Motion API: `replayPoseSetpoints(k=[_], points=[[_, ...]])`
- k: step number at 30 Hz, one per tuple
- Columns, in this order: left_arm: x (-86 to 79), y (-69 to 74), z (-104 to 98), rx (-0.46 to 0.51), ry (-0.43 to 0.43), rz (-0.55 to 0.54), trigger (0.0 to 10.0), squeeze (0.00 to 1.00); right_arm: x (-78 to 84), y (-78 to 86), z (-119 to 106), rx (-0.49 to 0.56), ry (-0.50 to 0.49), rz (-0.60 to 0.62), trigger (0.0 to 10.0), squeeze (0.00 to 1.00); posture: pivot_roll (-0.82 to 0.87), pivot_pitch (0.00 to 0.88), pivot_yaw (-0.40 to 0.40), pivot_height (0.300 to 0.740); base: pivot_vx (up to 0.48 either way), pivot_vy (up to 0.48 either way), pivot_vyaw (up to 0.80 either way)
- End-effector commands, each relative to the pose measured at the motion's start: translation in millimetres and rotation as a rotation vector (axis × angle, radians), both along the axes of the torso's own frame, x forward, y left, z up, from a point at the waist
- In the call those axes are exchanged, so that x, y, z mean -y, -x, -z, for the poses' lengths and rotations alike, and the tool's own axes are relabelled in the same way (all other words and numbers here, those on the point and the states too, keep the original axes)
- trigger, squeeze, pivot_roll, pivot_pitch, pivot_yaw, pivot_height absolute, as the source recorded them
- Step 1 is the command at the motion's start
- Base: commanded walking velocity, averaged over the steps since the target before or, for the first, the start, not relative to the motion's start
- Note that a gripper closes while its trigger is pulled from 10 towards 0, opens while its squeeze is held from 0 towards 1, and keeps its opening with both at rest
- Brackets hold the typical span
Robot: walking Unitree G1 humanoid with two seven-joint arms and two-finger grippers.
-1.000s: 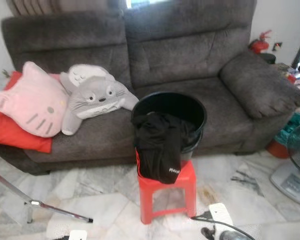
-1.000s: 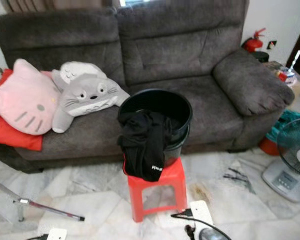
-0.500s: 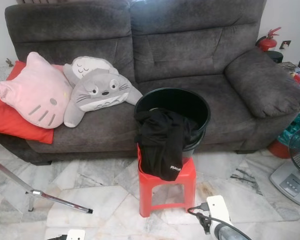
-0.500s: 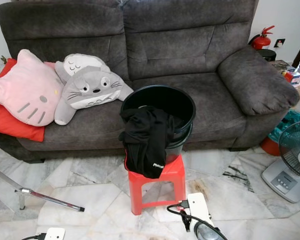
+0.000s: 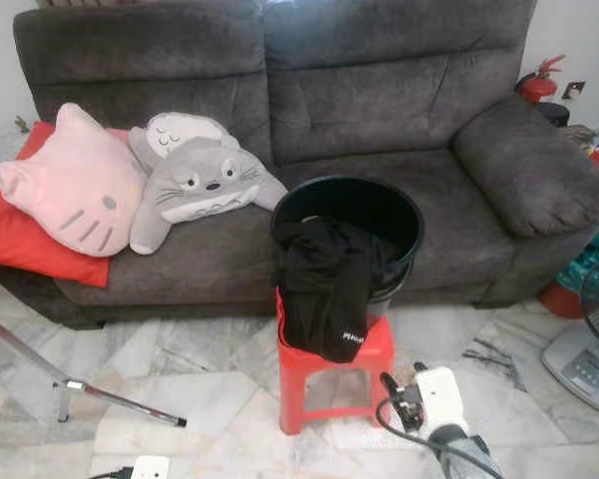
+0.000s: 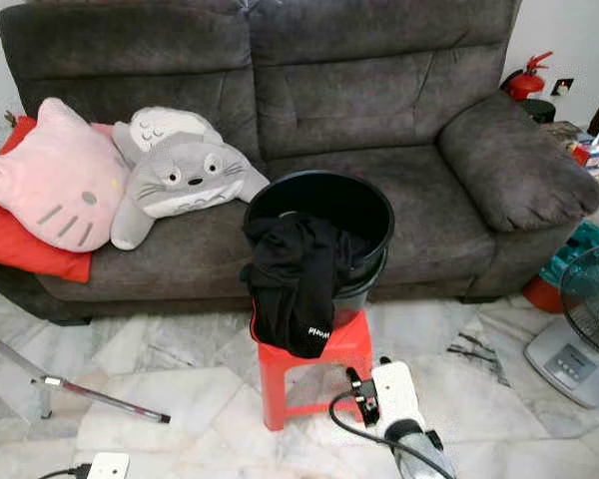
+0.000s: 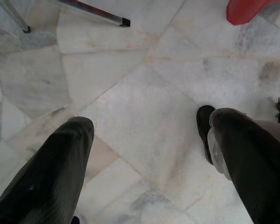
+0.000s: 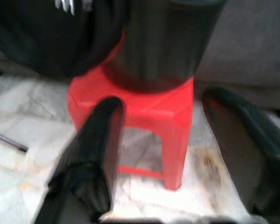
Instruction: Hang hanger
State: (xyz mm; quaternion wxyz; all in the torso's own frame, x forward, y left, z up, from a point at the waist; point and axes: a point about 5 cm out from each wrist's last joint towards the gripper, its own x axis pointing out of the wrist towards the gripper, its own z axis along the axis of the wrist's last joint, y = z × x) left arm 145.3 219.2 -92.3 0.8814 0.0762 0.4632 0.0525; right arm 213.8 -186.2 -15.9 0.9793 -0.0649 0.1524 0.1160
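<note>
The right gripper (image 8: 158, 154) is pointing at the red plastic stool (image 5: 331, 371), its two black fingers (image 8: 91, 154) standing well apart with nothing between them. The right arm (image 6: 397, 404) is showing low down in the head views, just beside the stool's front leg. On the stool is sitting a black bucket (image 5: 351, 222), and a black garment (image 5: 324, 284) is draping over its rim and hanging down the front, a small white logo near its hem. No hanger is making itself plain here — if one is threaded into that garment, the dark folds are hiding it.

The cloth is looking soft, light and floppy; it will probably sag and slide, so the collar or shoulder line near the rim seems the sensible place to pinch, not the loose hem.

The left gripper (image 7: 144, 154) is hanging over the marble floor (image 7: 130, 93), fingers spread and empty. Behind it all is sitting the grey sofa (image 5: 379, 110) with a pink cat cushion (image 5: 75, 195) and a grey Totoro plush (image 5: 200, 180) — well apart from the action.
</note>
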Motion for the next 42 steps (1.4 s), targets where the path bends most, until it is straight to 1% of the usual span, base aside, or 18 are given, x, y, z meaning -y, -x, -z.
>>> replayPoseSetpoints(k=[1,2,3,4,6,8,9,11,14,15,16,18,22,23,30,32,37,42], points=[[-2.7,1.8,0,-0.014,-0.019,0.016,10.0,0.00,-7.7,-2.7,-13,0.053,-0.059,-0.078,10.0,0.22,-0.16,0.000,0.068,0.740,0.000,0.000,0.00],[-2.6,1.5,0,-0.012,-0.019,0.016,10.0,0.00,-8.9,-1.9,-14,0.050,-0.072,-0.095,10.0,0.22,-0.16,0.000,0.068,0.740,0.000,0.000,0.00],[-2.6,0.9,0,-0.008,-0.020,0.016,10.0,0.00,-10.8,-0.3,-18,0.047,-0.099,-0.128,10.0,0.18,-0.16,0.000,0.068,0.740,0.000,0.000,0.00],[-2.6,0.9,0,-0.008,-0.020,0.016,10.0,0.00,-10.8,-0.3,-18,0.047,-0.099,-0.128,10.0,0.18,-0.16,0.000,0.068,0.740,0.000,0.000,0.00],[-2.6,0.0,-1,-0.004,-0.021,0.017,10.0,0.00,-10.0,-2.1,-22,0.049,-0.118,-0.134,10.0,0.06,-0.16,0.000,0.069,0.740,0.000,0.000,0.00],[-2.6,-0.5,-1,-0.002,-0.022,0.017,10.0,0.00,-9.2,-4.0,-24,0.049,-0.129,-0.130,10.0,0.06,-0.16,0.000,0.069,0.740,0.000,0.000,0.00],[-2.4,-1.0,-1,-0.001,-0.022,0.018,10.0,0.00,-10.2,-8.6,-25,0.044,-0.141,-0.133,10.0,0.00,-0.17,0.000,0.069,0.740,0.000,0.000,0.00],[-2.1,-1.6,-1,0.000,-0.022,0.018,10.0,0.00,-11.4,-13.5,-27,0.037,-0.159,-0.140,10.0,0.00,-0.17,0.000,0.069,0.740,0.000,0.000,0.00],[-2.0,-1.7,-1,0.001,-0.023,0.018,10.0,0.00,-11.5,-13.3,-28,0.034,-0.167,-0.145,10.0,0.00,-0.17,0.000,0.069,0.740,0.000,0.000,0.00],[-0.7,-2.0,-1,0.003,-0.021,0.015,10.0,0.00,-13.0,-21.3,-29,0.031,-0.186,-0.135,10.0,0.00,-0.16,0.000,0.067,0.740,0.000,0.000,0.00],[3.3,-1.8,0,0.003,-0.016,0.012,10.0,0.00,-16.3,-34.1,-31,0.019,-0.223,-0.128,10.0,0.00,-0.16,0.000,0.068,0.740,0.000,0.000,0.00],[8.6,-1.7,1,0.003,-0.011,0.009,10.0,0.00,-21.6,-49.9,-35,0.004,-0.266,-0.130,10.0,0.00,-0.16,0.000,0.072,0.740,0.000,0.000,0.00],[14.2,0.2,3,0.001,-0.008,0.009,10.0,0.00,-28.8,-62.9,-38,-0.024,-0.308,-0.148,10.0,0.00,-0.16,0.000,0.068,0.740,0.000,0.000,0.00],[13.2,0.3,2,0.002,-0.010,0.004,10.0,0.00,-33.8,-65.9,-38,-0.040,-0.318,-0.166,10.0,0.00,-0.15,0.000,0.068,0.740,0.000,0.000,0.00],[11.8,3.2,3,0.001,-0.015,0.002,10.0,0.00,-45.8,-68.0,-36,-0.066,-0.365,-0.208,10.0,0.00,-0.14,0.000,0.065,0.740,0.000,0.000,0.00],[12.3,3.6,3,0.001,-0.016,0.003,10.0,0.00,-46.8,-66.9,-36,-0.067,-0.368,-0.215,10.0,0.00,-0.14,0.000,0.066,0.740,0.000,0.000,0.00],[20.7,8.7,6,-0.011,-0.014,0.017,10.0,0.00,-45.7,-56.4,-24,-0.115,-0.363,-0.220,10.0,0.00,-0.15,0.000,0.070,0.740,0.000,0.000,0.00],[16.4,5.5,5,-0.011,-0.011,0.022,10.0,0.00,-43.6,-56.5,-18,-0.149,-0.350,-0.205,10.0,0.00,-0.15,0.000,0.069,0.740,0.000,0.000,0.00]])
